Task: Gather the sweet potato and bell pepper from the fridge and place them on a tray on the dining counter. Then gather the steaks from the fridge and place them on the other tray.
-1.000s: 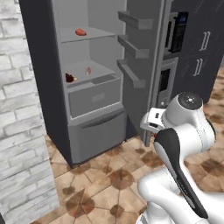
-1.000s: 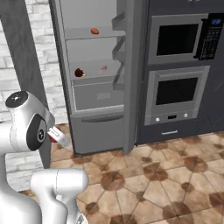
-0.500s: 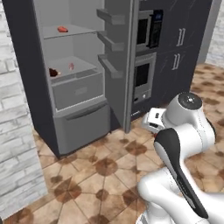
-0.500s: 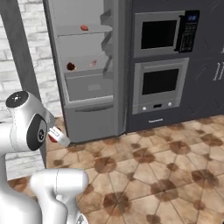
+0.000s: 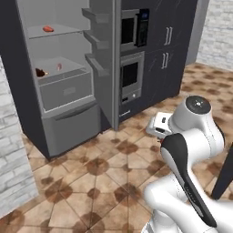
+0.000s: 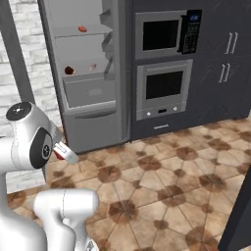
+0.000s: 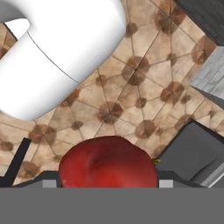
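While the red bell pepper (image 7: 108,161) is seen lodged between the spread fingers of the gripper (image 7: 105,178), it is judged to be held there, low beside the robot's body over the tiled floor (image 5: 91,182). The open fridge (image 5: 59,82) is seen off to the left, with small items left on its shelves. The dining counter and its trays cannot be located, so which way the pepper must be carried cannot be told. The fingertips are visible on either side of the pepper.
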